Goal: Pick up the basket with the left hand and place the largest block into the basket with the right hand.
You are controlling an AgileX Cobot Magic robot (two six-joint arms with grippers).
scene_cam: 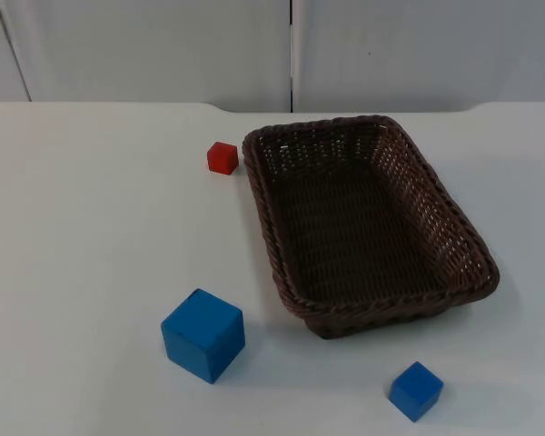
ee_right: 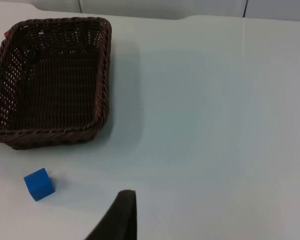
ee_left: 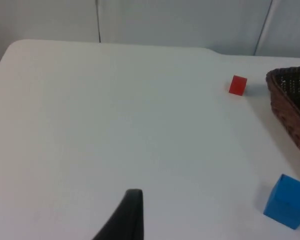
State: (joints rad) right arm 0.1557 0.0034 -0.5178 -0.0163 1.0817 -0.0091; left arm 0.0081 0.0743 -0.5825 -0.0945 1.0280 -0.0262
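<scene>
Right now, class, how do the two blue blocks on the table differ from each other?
The large blue block is clearly bigger than the small blue block. The large one sits off the basket's left near corner; the small one lies in front of its right near corner, closer to the table edge. Both are blue cubes resting apart from the basket.

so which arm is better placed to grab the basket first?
Right, probably, though the left is assigned. The basket sits empty on the table, and its long left rim faces the left arm's side. The left wrist view catches only part of that rim beside the red block.
</scene>
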